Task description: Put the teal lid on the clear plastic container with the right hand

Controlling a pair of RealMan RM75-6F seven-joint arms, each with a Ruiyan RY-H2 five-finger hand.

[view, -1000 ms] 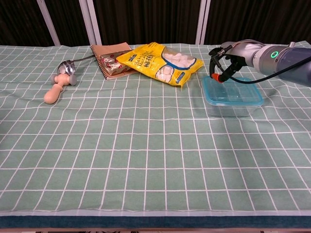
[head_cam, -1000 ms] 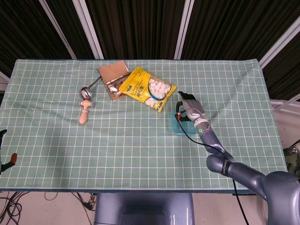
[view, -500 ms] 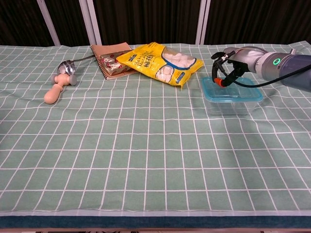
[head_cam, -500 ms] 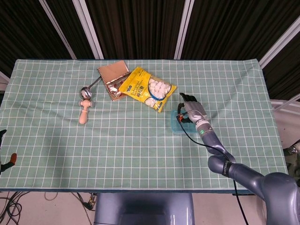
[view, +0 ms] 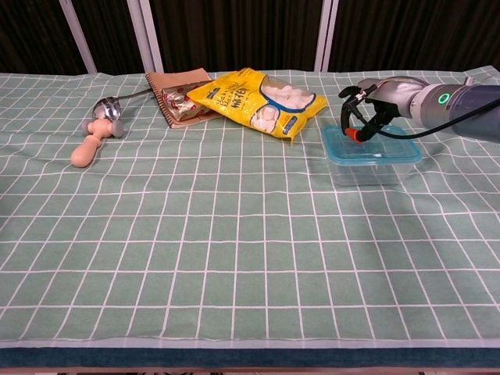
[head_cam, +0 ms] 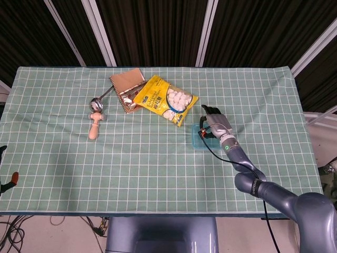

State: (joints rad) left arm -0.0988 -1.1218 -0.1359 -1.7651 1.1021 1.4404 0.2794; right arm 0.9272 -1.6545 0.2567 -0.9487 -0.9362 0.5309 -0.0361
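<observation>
The teal lid sits on top of the clear plastic container, right of the counter's middle. My right hand rests over the lid's far left corner, fingers curled down and touching it, gripping nothing. Just left lies a yellow snack bag, then a notebook, a metal ladle and a wooden mallet.

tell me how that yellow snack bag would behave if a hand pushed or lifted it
The yellow snack bag looks like thin film puffed around loose white pieces, so it would probably crumple and sag rather than stay stiff. It likely weighs little for its size. It lies partly over the brown packet, so a push might drag that along.
</observation>
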